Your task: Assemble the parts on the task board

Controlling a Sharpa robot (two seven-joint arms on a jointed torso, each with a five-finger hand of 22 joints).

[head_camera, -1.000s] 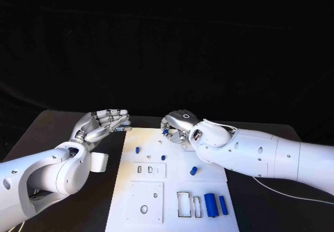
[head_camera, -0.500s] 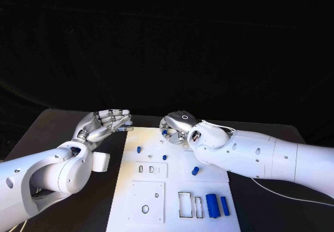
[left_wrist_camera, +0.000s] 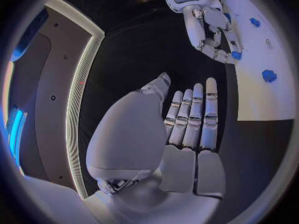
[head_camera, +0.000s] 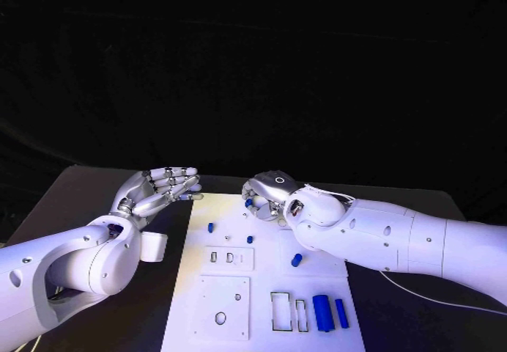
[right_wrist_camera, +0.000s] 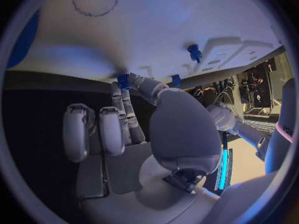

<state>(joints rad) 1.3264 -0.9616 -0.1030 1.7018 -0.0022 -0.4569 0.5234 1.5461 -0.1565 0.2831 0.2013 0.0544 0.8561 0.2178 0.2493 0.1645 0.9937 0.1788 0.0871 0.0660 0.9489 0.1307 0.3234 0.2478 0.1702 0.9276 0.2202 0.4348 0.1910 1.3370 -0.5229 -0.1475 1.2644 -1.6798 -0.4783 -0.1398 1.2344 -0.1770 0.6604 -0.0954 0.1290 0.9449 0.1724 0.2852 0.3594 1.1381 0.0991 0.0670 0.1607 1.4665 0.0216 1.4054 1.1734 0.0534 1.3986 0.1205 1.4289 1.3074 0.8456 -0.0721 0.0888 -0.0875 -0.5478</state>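
black table [head_camera: 74, 194], parts on task board [head_camera: 264, 293]

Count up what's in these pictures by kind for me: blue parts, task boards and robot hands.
Blue parts: at least 7, one held at the right hand's fingertips
Task board: 1
Hands: 2, counting the left hand
Total: at least 10

The head camera looks down from above onto the black table [head_camera: 95, 191] and the task board [head_camera: 264, 293], taking in both arms. Each wrist camera sits close behind its own palm, looking along the fingers. All 3 views share the board's far end, where the right hand [head_camera: 267, 198] [left_wrist_camera: 212, 27] [right_wrist_camera: 134, 134] works.
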